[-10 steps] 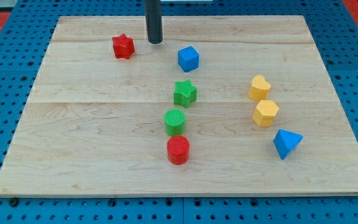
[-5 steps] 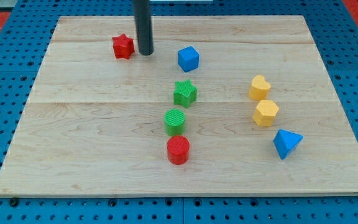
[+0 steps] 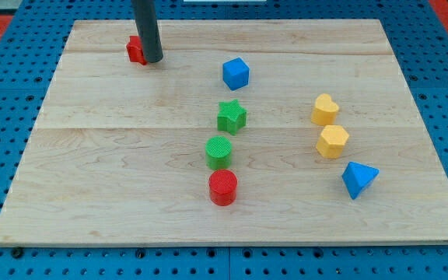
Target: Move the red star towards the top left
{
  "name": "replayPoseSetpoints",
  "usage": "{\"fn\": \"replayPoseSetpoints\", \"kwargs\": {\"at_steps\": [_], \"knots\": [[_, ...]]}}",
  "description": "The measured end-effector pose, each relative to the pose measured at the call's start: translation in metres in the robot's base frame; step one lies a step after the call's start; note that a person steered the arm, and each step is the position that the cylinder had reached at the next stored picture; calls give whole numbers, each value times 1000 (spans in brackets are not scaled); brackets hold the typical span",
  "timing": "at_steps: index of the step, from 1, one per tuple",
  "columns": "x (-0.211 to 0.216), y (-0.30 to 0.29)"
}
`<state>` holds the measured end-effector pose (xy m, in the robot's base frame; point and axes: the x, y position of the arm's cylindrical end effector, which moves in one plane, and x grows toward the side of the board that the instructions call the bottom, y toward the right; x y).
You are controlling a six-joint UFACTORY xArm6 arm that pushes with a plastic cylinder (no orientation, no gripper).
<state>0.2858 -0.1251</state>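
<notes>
The red star (image 3: 135, 50) lies near the board's top left, mostly in view; only its right part is hidden behind my rod. My tip (image 3: 153, 59) rests on the board right against the star's right side. The rod rises from there out of the view's top.
A blue cube (image 3: 236, 74) sits right of my tip. A green star (image 3: 231, 117), a green cylinder (image 3: 218, 152) and a red cylinder (image 3: 223, 187) run down the middle. A yellow heart (image 3: 324, 109), a yellow hexagon (image 3: 332, 141) and a blue triangle (image 3: 358, 179) are at the right.
My tip slid left from beside the red star and pushed it left and slightly up. The rod now covers only the right part of the star. The other blocks have not moved.
</notes>
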Motion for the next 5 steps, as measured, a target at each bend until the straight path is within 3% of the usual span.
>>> {"fn": "replayPoseSetpoints", "kwargs": {"at_steps": [4, 5], "knots": [[-22, -11], [-27, 63]]}}
